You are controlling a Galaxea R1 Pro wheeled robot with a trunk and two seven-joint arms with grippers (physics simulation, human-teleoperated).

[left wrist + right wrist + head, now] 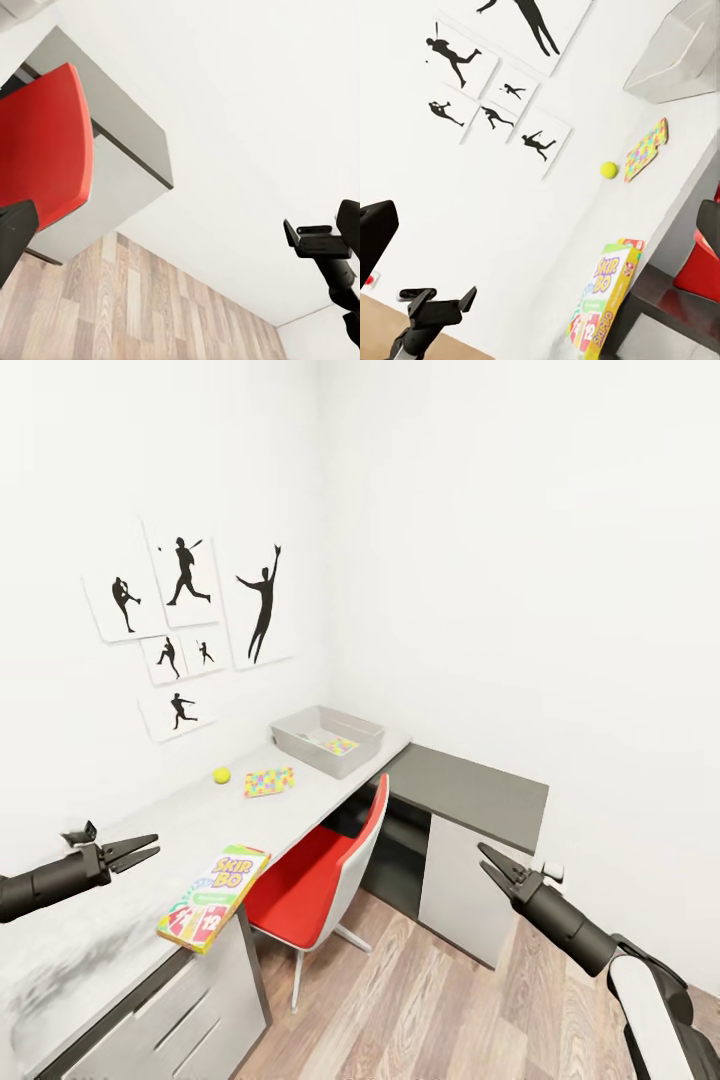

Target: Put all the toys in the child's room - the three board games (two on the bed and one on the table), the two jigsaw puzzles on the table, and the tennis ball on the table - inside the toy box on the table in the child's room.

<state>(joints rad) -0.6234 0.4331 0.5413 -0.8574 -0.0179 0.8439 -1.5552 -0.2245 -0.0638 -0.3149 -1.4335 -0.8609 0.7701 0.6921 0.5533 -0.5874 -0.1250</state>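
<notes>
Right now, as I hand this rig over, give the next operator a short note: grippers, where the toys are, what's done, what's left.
Left gripper: open, empty, above the table.
Right gripper: open, empty, over the floor beside the red chair.
Toy box: far end of the table, one jigsaw puzzle already lying inside.
On the table outside the box: the Skip-Bo board game overhanging the near edge, second jigsaw puzzle, tennis ball.
Left: those three, plus any other games elsewhere.
</notes>
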